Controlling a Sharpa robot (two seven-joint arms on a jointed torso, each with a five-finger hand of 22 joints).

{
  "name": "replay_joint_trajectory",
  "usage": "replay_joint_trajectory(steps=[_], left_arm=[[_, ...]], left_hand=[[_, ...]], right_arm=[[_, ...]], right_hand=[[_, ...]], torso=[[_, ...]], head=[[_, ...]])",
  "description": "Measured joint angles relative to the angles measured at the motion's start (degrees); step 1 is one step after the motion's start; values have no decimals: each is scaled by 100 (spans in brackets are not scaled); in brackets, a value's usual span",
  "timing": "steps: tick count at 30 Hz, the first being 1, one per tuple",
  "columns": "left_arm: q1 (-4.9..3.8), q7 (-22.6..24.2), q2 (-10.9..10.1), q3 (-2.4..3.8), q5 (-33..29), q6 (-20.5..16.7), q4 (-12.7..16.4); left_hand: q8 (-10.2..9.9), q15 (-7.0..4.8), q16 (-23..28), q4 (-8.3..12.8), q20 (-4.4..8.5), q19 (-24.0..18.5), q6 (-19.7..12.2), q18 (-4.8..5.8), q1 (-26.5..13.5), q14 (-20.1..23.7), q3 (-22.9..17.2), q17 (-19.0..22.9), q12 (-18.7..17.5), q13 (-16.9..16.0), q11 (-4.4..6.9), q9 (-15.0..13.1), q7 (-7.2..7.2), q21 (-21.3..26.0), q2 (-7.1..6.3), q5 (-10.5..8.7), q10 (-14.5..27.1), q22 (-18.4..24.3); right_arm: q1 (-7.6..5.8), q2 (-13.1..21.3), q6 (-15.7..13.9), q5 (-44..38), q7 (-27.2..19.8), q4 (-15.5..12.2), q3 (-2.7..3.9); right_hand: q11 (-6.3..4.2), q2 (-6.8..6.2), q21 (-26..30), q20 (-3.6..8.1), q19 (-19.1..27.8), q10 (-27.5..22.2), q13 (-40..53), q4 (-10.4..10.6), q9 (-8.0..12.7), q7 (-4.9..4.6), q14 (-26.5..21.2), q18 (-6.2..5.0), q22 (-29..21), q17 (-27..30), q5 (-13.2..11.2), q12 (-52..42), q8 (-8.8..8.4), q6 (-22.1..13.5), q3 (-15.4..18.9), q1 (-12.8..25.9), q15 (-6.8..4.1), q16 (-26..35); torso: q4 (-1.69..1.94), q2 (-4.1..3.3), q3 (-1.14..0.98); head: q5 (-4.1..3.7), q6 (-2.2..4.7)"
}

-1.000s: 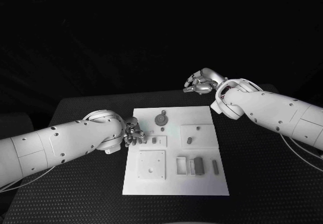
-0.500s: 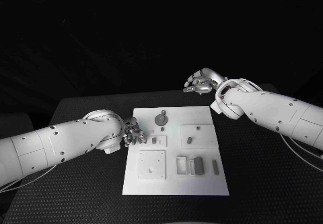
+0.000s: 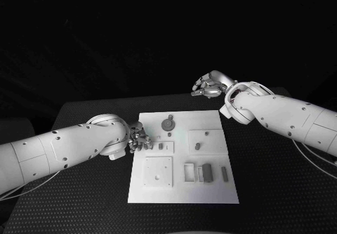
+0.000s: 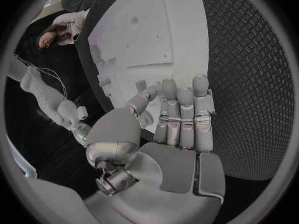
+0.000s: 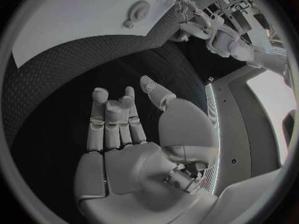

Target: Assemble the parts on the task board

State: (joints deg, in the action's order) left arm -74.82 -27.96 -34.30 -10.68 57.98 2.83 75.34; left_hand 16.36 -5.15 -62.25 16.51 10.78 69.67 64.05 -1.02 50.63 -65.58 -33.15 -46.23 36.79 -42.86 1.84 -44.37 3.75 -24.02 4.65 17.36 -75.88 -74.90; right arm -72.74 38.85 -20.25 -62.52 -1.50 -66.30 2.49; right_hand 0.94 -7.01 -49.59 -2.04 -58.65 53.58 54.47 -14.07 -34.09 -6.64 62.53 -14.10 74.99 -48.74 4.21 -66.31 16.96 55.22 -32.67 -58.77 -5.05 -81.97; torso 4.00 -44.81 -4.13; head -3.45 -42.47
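Note:
The white task board (image 3: 182,191) lies in the middle of the table. Grey parts sit on it: a round one (image 3: 168,125) near the far edge, a small peg (image 3: 160,146), a small oval piece (image 3: 197,145) and upright blocks (image 3: 206,172) toward the near right. My left hand (image 3: 139,138) hovers at the board's left edge beside the peg, fingers straight with the thumb apart, holding nothing. The left wrist view shows its fingers (image 4: 181,117) above the board (image 4: 156,35). My right hand (image 3: 208,85) is raised beyond the board's far right corner, open and empty (image 5: 124,129).
A raised square plate (image 3: 159,171) takes up the board's near left. The black textured table (image 3: 273,195) extends on both sides of the board. My right forearm (image 3: 281,114) reaches over the table's far right.

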Motion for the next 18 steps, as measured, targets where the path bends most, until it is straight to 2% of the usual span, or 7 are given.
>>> replay_joint_trajectory(steps=[11,18], left_arm=[[-2,22,9,4,-9,46,-29],[2,40,4,13,-81,67,-57]], left_hand=[[-1,-13,-31,0,3,-4,0,0,0,11,0,0,43,-20,0,-1,-1,-23,-1,0,0,-4],[5,-14,-53,0,-5,-13,-1,1,-1,11,0,0,43,-26,0,-1,-2,-44,-46,1,-1,-4]], right_arm=[[1,-6,2,0,-1,3,0],[2,-11,4,0,-2,6,0]], right_hand=[[0,0,0,0,0,0,-6,0,0,2,0,0,0,6,0,0,0,1,0,0,0,0],[0,0,0,0,0,0,-6,0,0,9,-1,0,0,5,0,0,0,7,0,0,-1,0]], torso=[[0,1,1],[1,0,2]], head=[[-1,1],[-3,-3]])
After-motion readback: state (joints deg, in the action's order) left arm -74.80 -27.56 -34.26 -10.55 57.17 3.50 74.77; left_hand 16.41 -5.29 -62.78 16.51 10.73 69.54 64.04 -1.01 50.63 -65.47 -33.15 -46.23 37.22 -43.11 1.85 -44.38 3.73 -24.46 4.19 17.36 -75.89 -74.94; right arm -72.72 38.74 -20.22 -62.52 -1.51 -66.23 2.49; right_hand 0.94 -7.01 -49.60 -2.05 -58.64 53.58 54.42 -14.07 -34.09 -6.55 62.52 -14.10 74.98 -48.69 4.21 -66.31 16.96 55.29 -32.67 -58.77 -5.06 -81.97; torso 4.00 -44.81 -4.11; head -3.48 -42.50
